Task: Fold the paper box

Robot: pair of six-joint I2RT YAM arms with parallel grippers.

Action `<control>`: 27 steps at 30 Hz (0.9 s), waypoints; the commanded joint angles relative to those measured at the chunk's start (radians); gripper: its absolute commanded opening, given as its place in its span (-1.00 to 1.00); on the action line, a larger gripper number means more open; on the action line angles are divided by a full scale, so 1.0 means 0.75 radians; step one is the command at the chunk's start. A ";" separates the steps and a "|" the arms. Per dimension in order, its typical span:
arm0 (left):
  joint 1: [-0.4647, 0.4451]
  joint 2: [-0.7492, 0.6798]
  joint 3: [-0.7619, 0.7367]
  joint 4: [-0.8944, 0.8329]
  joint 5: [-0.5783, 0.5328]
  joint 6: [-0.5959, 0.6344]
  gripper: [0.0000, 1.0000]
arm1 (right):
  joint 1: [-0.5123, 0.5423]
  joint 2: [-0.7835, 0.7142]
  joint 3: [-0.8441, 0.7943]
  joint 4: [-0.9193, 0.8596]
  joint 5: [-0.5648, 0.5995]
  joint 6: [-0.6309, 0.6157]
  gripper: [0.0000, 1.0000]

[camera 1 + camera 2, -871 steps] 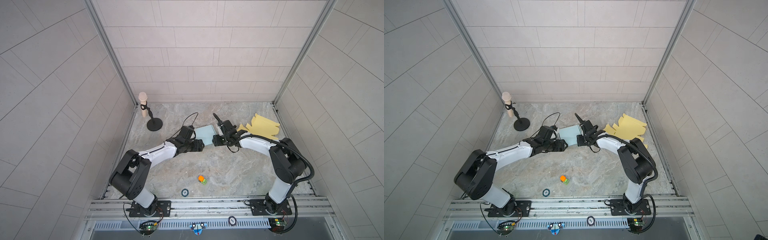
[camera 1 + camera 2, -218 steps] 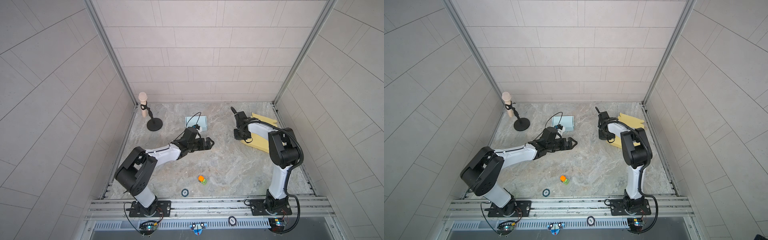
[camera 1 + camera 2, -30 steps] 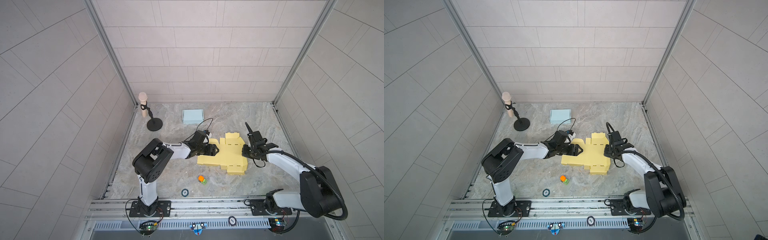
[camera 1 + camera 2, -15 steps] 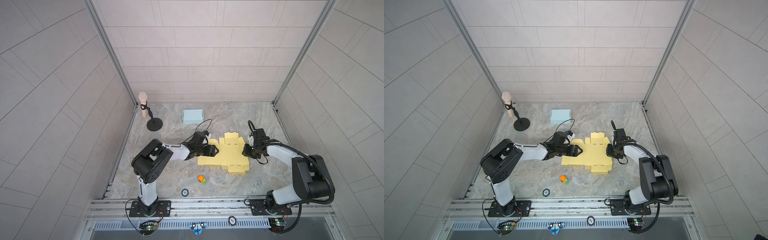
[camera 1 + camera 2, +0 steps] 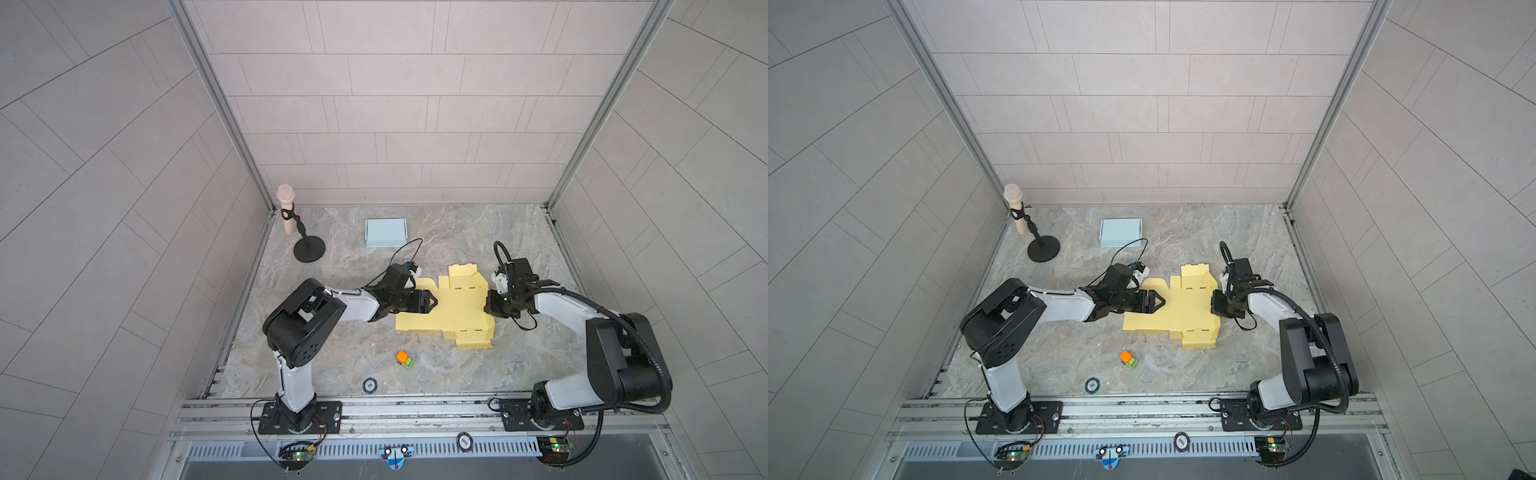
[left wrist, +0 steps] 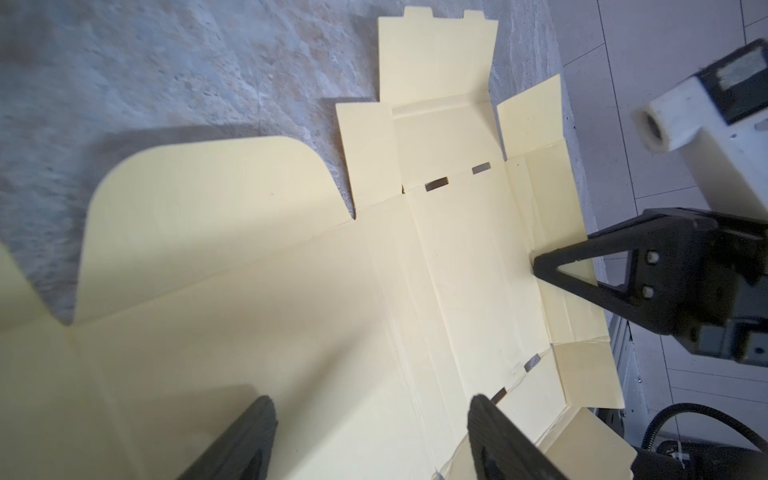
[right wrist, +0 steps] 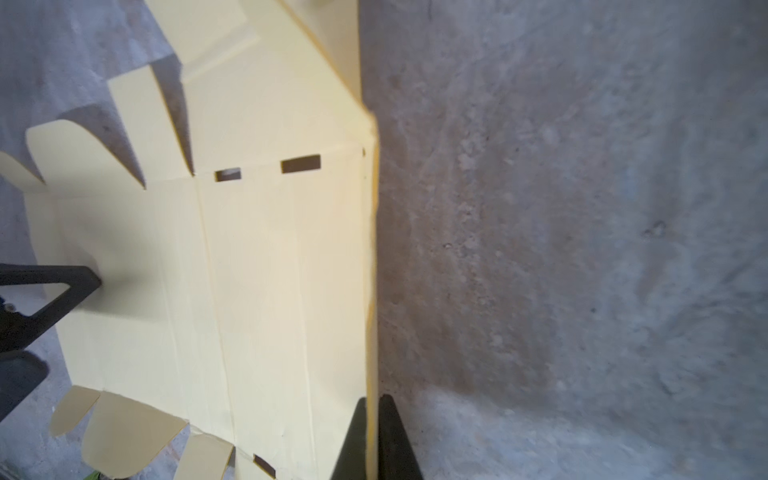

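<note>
The paper box [image 5: 451,309] [image 5: 1183,311] is a pale yellow die-cut sheet lying unfolded on the marble table, with slots and side flaps showing. My left gripper [image 5: 432,300] [image 6: 372,405] is open and low over the sheet's left part [image 6: 291,291], one finger to each side of a crease. My right gripper [image 5: 488,305] [image 7: 372,401] is shut on the sheet's right edge flap [image 7: 371,291], which stands up thin between the jaws. The left wrist view shows the right gripper [image 6: 540,268] pinching that edge.
A light blue folded box [image 5: 385,232] lies at the back. A microphone on a black stand [image 5: 308,249] is at the back left. A small orange and green toy [image 5: 404,359] and a round black disc [image 5: 369,385] lie near the front rail.
The right arm has swung its elbow round while its gripper stayed at the sheet's right edge, where it has shut on the flap. The left gripper has barely moved.
</note>
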 commanded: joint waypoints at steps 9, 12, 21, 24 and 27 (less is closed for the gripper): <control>-0.006 -0.152 -0.059 -0.063 0.034 -0.010 0.40 | 0.047 -0.264 0.115 -0.245 0.161 -0.213 -0.89; -0.006 -0.156 -0.046 -0.059 0.055 -0.015 0.30 | 0.108 -0.282 0.163 -0.303 0.246 -0.224 -0.89; 0.035 -0.144 -0.002 0.006 0.090 -0.063 -0.27 | 0.235 -0.275 0.264 -0.355 0.324 -0.225 -0.91; 0.105 -0.111 0.047 0.020 0.086 -0.092 -0.59 | 0.261 -0.253 0.285 -0.358 0.332 -0.234 -0.92; 0.142 -0.053 0.136 0.000 0.100 -0.097 -0.76 | 0.290 -0.243 0.299 -0.354 0.343 -0.252 -0.94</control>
